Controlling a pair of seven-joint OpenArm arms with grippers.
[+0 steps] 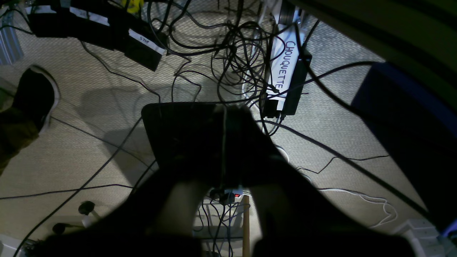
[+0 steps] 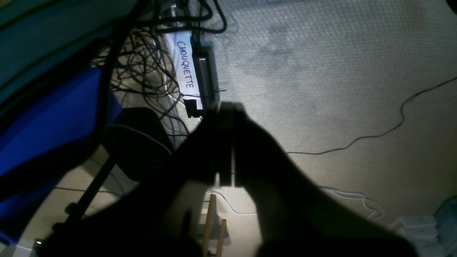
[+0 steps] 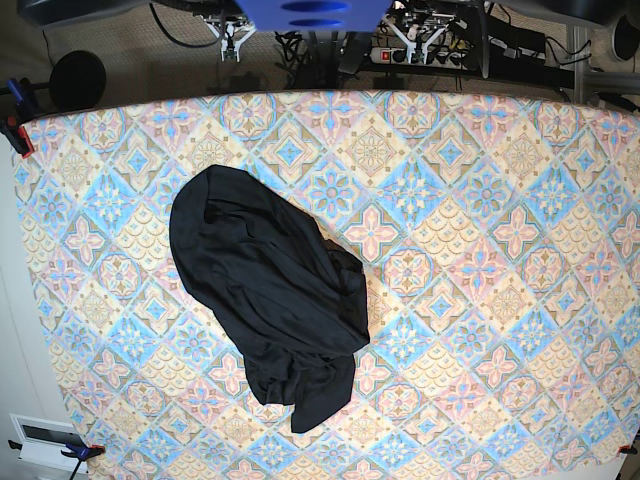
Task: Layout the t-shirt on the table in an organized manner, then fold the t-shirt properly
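Dark fingers of the left gripper [image 1: 225,142] fill the left wrist view, jaws pressed together on nothing, above carpet strewn with tangled cables [image 1: 242,53]. Likewise, the right gripper [image 2: 226,142] has its jaws pressed together and empty, over bare carpet beside a strip labelled CHOUQUETTE [image 2: 187,66]. On the table [image 3: 500,250], the t-shirt [image 3: 275,300] lies crumpled in a heap, left of centre in the base view.
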